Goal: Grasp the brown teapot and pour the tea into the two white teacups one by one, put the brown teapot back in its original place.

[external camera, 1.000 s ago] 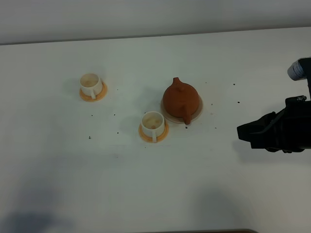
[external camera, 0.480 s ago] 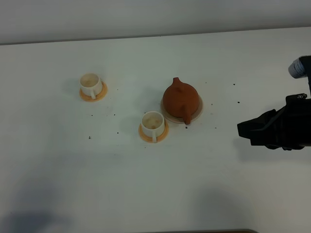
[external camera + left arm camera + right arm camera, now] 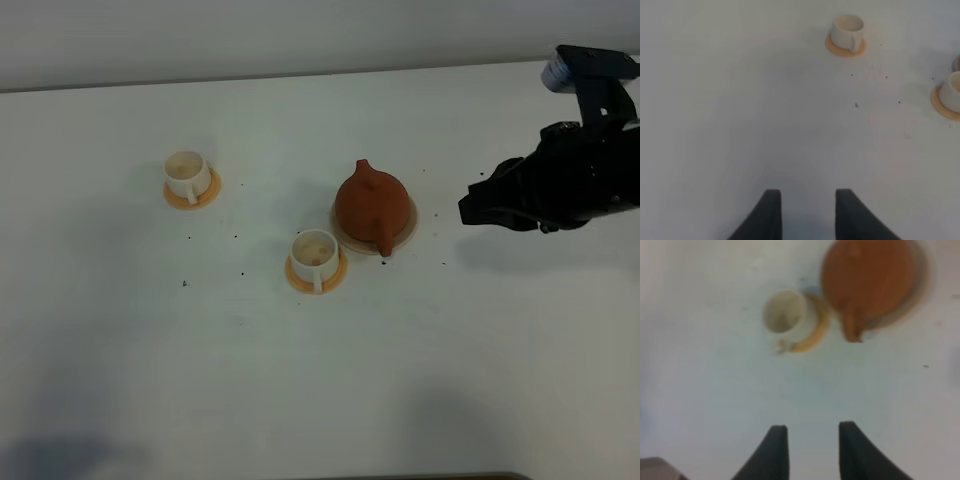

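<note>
Sitting on its beige trivet [image 3: 409, 220], just beside the nearer white teacup [image 3: 315, 250], the brown teapot [image 3: 370, 203] seems to be hard clay, rather heavy and fragile. Its stubby handle [image 3: 384, 240] looks the best hold. It is round, matte and reddish-brown. The right gripper [image 3: 468, 212] is moving toward it, partly open and empty.

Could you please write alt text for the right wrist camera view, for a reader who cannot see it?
A brown teapot sits on a beige trivet on a white table, its handle pointing roughly toward the open, empty end effector. Beside it, a white teacup stands on an orange saucer. The picture is slightly blurred.
</note>
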`<state>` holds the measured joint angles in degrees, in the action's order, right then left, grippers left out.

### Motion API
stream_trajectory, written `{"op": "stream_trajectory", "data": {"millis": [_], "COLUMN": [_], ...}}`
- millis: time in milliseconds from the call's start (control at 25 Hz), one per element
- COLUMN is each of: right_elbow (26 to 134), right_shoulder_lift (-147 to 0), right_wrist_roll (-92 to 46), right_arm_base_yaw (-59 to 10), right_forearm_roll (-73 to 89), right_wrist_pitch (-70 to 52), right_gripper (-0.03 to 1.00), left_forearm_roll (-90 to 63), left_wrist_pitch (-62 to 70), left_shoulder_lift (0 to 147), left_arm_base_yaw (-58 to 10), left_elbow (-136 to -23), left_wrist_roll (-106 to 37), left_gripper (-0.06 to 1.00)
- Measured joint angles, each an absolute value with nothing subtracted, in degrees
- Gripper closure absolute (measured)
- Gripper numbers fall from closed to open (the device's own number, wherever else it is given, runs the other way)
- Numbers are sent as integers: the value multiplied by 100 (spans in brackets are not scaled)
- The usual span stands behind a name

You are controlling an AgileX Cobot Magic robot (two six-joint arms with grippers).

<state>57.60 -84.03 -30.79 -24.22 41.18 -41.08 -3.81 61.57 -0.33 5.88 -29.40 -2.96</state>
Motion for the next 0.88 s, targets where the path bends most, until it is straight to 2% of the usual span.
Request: {"op": "stream_trajectory", "data": {"millis": [240, 480, 640, 880], "right_elbow": [6900, 8044, 8946, 10136], "right_shoulder_lift": [-9269, -10174, -10938, -11822], "right_wrist_roll": [-1301, 0, 554, 893], "right_arm_base_yaw": [-2537, -3217, -3530, -3557], "right_forearm_roll": [2470, 1188, 595, 501], "right_wrist_pitch": [-4688, -5250, -6074, -6879], "right_gripper": [73, 73, 73, 73], "left_forearm_roll": [-381, -381, -381, -381], "left_wrist_pitch": [6157, 6157, 6157, 6157], "left_shoulder_lift": [-33, -33, -33, -33], "left_arm_base_yaw": [588, 588, 588, 588], "left_elbow": [-2940, -2940, -2940, -2940], "left_wrist_roll": [-296, -296, -296, -296], "left_gripper": [68, 68, 68, 68]}}
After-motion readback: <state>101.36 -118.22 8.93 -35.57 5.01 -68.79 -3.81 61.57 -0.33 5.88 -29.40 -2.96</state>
